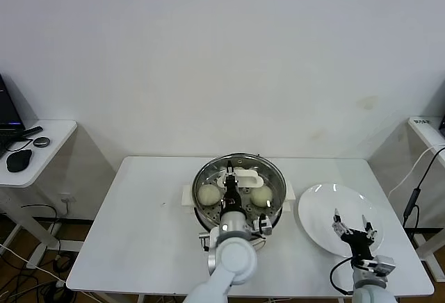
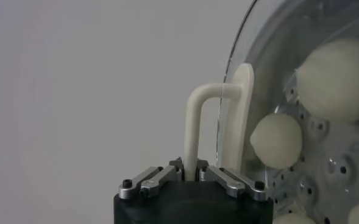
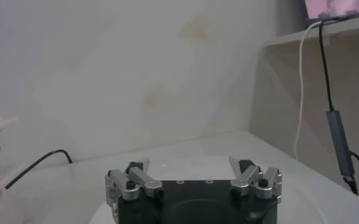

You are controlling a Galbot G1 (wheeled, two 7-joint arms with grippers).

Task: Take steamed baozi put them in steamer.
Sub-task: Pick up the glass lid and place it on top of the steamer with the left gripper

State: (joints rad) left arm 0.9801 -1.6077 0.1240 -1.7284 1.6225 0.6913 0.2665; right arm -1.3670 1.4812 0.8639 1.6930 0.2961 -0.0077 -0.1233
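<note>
Left claw (image 1: 230, 190) clamped shut, right claw (image 1: 352, 228) spread.

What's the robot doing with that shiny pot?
The robot's left hand is shut on the white handle of the round glass lid, holding it at the round shiny stainless-steel steamer. Small round cream-white baozi already lie on its holed tray inside; the head view shows two through the glass. The right hand is open with nothing in it, over the flat white plate, which has no buns on it.
</note>
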